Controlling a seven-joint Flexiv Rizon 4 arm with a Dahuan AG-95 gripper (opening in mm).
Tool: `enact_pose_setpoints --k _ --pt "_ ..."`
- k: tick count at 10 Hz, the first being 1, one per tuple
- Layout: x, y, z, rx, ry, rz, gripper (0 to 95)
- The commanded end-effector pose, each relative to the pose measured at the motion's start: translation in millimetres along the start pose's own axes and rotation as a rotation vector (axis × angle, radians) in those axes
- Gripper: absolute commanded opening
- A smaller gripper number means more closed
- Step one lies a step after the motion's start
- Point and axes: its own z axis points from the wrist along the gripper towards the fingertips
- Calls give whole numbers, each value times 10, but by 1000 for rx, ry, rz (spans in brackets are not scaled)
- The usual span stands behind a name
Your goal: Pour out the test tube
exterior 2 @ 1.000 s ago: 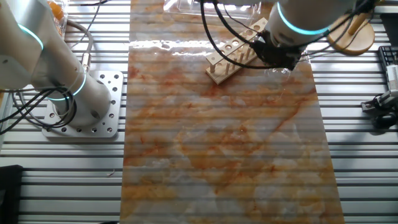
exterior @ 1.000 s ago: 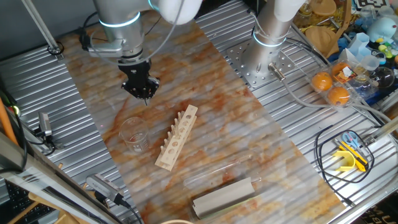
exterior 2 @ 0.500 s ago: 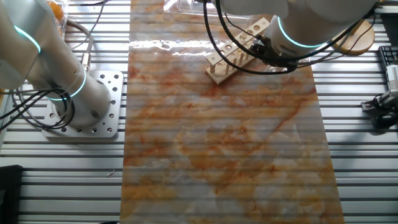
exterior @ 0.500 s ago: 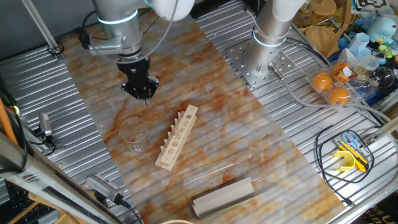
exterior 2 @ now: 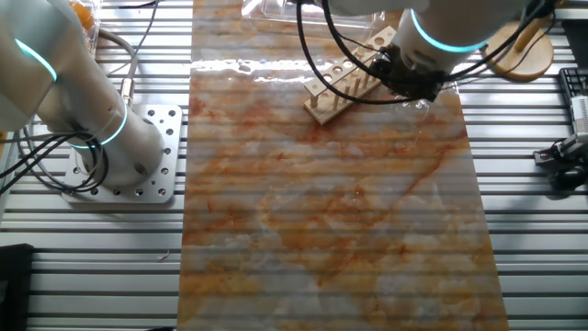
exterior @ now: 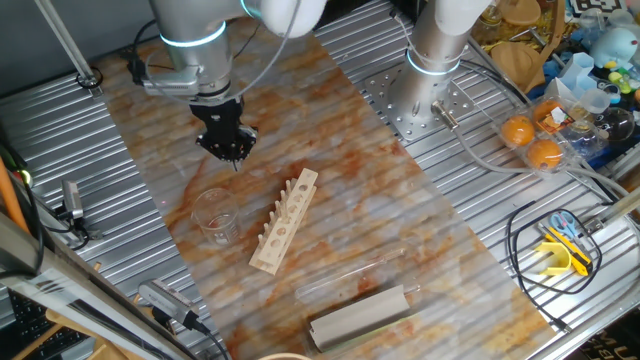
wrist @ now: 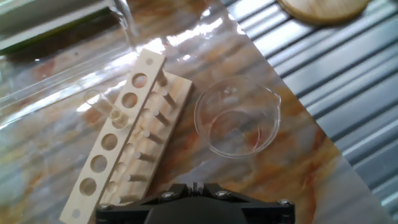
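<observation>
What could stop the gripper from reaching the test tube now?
Likely nothing, so yes. The gripper hangs free above the table; the test tube seems to stand in the rack, uncovered, and the beaker stands on the rack's other side.

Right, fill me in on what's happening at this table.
The arm's gripper hovers above the marbled table, just beyond the glass beaker and the wooden test tube rack. Nothing can be made out between its fingers. The hand view shows the short test tube at the rack's edge, not picked up yet. The beaker stands upright beside the rack, so pouring hasn't started.
</observation>
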Motion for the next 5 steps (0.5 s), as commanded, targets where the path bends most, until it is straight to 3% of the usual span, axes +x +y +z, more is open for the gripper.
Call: enact_pose_setpoints --k 1,2,4,5 --pt "-1 -13 12 29 44 24 0" --pt "0 -13 12 32 51 18 0" --pt "4 -14 13 51 105 -28 0" --pt "6 -14 13 78 166 -77 0"
